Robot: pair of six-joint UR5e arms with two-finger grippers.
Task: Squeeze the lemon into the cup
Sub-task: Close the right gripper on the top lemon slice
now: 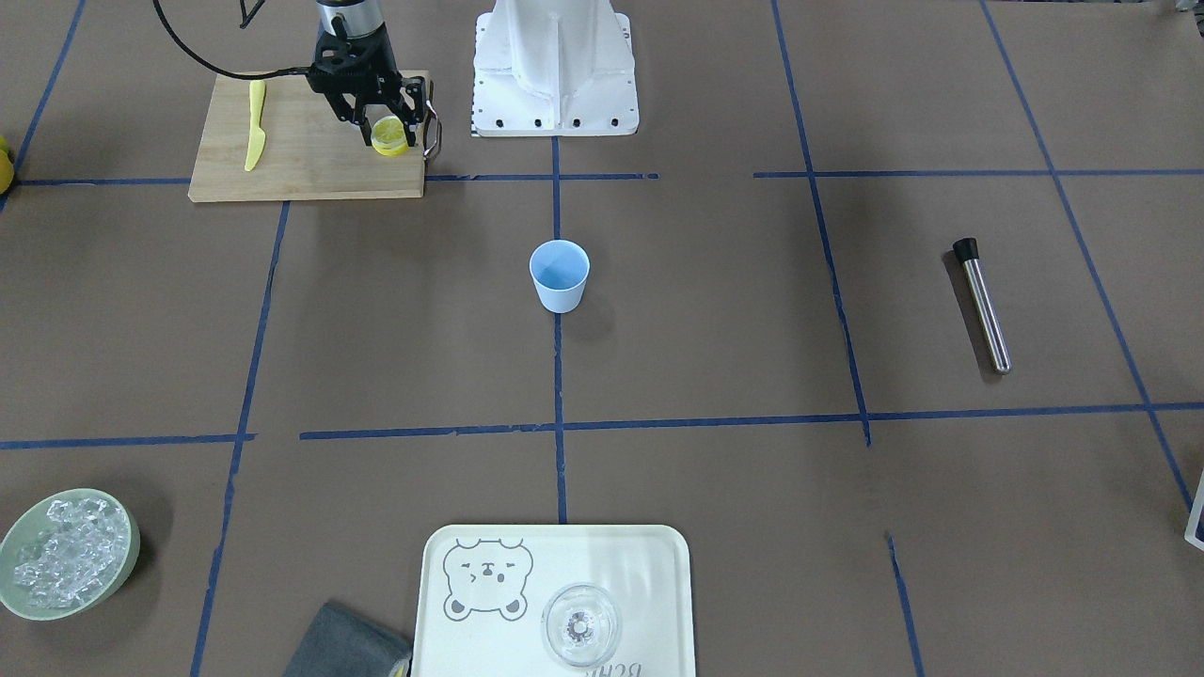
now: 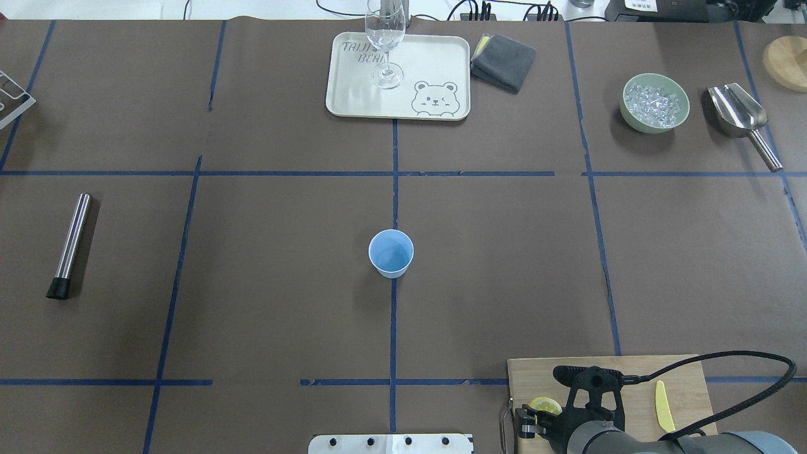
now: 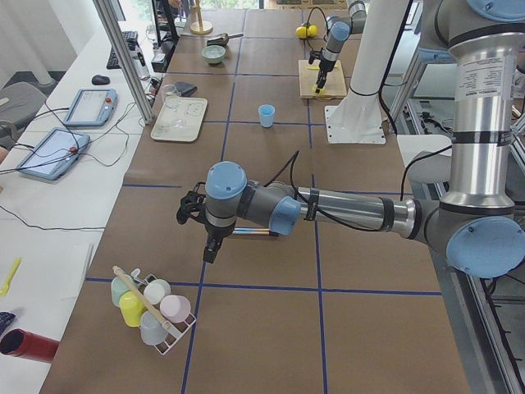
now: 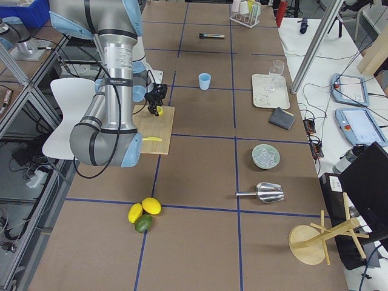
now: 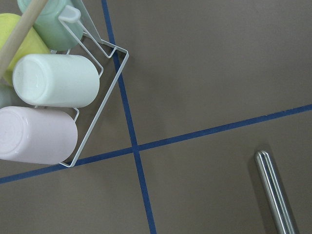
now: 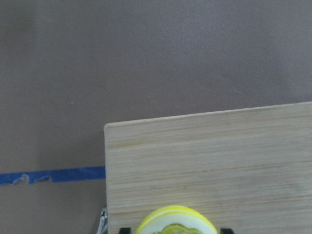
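Note:
My right gripper [image 1: 388,139] hangs over the right end of the wooden cutting board [image 1: 301,160]. Its jaws are closing around the lemon [image 1: 389,134], a yellow-rinded round piece. In the right wrist view the lemon [image 6: 175,223] sits at the bottom edge between the two fingertips. The light blue cup [image 1: 559,275] stands upright and empty at the table's middle, far from the board; it also shows in the overhead view [image 2: 391,253]. My left gripper [image 3: 212,250] shows only in the exterior left view, high over the table, and I cannot tell its state.
A yellow knife [image 1: 254,124] lies on the board. A steel muddler [image 2: 70,244] lies at the left. A tray [image 2: 353,94] with a clear glass [image 2: 384,44], a grey cloth [image 2: 503,61], a green ice bowl [image 2: 630,116] and a scoop [image 2: 741,116] line the far side. A cup rack [image 5: 48,87] is near my left wrist.

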